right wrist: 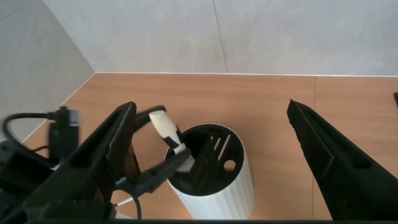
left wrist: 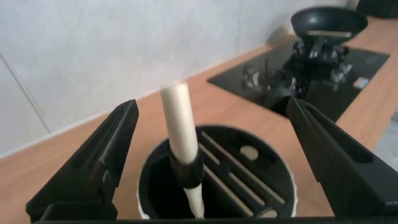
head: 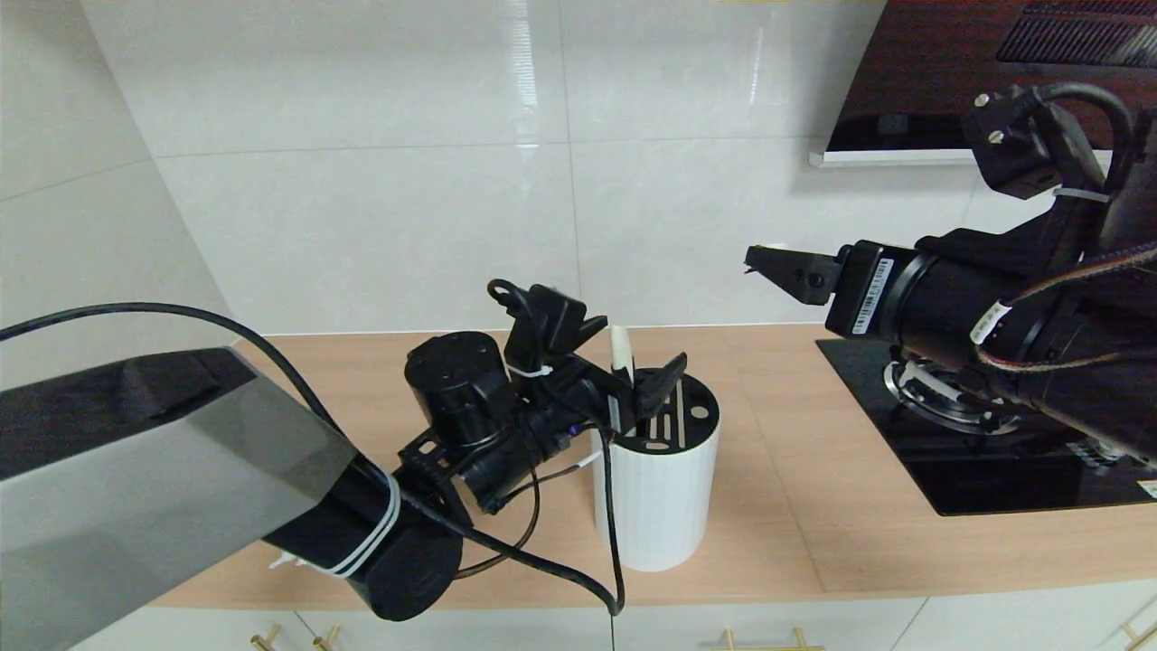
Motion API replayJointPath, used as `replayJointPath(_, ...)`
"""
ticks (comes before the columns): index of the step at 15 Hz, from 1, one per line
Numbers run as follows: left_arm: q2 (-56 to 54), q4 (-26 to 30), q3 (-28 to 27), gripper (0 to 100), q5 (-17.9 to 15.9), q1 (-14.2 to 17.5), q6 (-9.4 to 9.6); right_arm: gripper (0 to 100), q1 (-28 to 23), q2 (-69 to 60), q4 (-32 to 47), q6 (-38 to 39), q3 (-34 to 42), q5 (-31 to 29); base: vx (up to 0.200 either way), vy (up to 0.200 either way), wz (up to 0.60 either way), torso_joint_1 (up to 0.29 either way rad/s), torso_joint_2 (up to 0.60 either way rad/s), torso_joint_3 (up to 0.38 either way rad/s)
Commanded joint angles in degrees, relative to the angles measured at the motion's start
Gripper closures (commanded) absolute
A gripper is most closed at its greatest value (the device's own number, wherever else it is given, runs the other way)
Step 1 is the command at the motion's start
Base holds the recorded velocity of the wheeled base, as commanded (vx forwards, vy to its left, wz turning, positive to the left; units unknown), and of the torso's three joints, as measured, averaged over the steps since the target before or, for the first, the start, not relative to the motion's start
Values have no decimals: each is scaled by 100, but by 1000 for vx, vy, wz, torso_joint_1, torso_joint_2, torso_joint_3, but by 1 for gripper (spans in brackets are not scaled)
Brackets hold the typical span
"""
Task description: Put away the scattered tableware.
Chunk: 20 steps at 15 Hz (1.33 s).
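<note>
Now, left hand [left wrist: 211, 112] wide around the cream-handled utensil [left wrist: 180, 130], seated in the slotted holder [head: 664, 488]. Looks released; next, lift straight clear. Right hand [right wrist: 210, 111] wide, two o'clock.

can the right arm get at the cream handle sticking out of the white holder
Probably not cleanly. The left gripper sits at the holder with open fingers either side of the handle, crowding the way. The right gripper hangs open, higher up.
</note>
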Motion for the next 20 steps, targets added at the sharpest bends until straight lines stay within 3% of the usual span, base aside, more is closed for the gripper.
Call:
replayJointPath(1, -855, -78, 138, 0, 128, 155, 9, 0, -47, -314, -3, -30, 279, -28, 0, 0, 0, 0, 0, 0)
replayJointPath(4, -2771, -70, 1254, 0, 251, 199, -158, 0, -407, -1413, 6, -161, 1106, -19, 0, 0, 0, 0, 0, 0)
replayJointPath(6, -4055, 1, 2326, 0, 295, 216, -149, 0, -1119, -2406, 120, -689, 1905, 227, 0, 0, 0, 0, 0, 0)
replayJointPath(8, -5390, 519, 3232, 0, 471, 480, -132, 0, -1699, -3531, 419, -935, 2670, 447, 0, 0, 0, 0, 0, 0)
replayJointPath(9, -5979, 932, 3416, 0, 568, 568, -140, 0, -1822, -3935, 595, -944, 2855, 447, 0, 0, 0, 0, 0, 0)
replayJointPath(11, -8036, 3314, 3425, 0, 805, 612, -140, 0, -2393, -5139, 1298, -944, 3171, 500, 0, 0, 0, 0, 0, 0)
replayJointPath(12, -8906, 4650, 3205, 0, 849, 788, -176, 0, -2534, -5614, 1606, -944, 3180, 587, 0, 0, 0, 0, 0, 0)
replayJointPath(13, -9381, 5362, 3091, 0, 805, 1060, -211, 0, -2578, -5860, 1790, -952, 3171, 596, 0, 0, 0, 0, 0, 0)
replayJointPath(14, -10224, 6742, 2783, 0, 664, 1508, -290, 0, -2640, -6326, 2142, -1163, 3136, 561, 0, 0, 0, 0, 0, 0)
replayJointPath(15, -10699, 7340, 2643, 0, 497, 1877, -413, 0, -2833, -6634, 2159, -1541, 3004, 552, 0, 0, 0, 0, 0, 0)
replayJointPath(16, -11007, 7524, 2625, 0, 295, 2159, -606, 0, -3123, -6827, 2159, -1673, 2943, 605, 0, 0, 0, 0, 0, 0)
replayJointPath(17, -11077, 7551, 2634, 0, 243, 2229, -668, 0, -3237, -6871, 2159, -1691, 2934, 623, 0, 0, 0, 0, 0, 0)
replayJointPath(18, -11411, 7735, 2687, 0, 146, 2581, -782, 0, -3659, -7117, 2194, -1682, 2960, 860, 0, 0, 0, 0, 0, 0)
replayJointPath(20, -11508, 7823, 2880, 0, 234, 2721, -949, 0, -3870, -7451, 2265, -1656, 3083, 930, 0, 0, 0, 0, 0, 0)
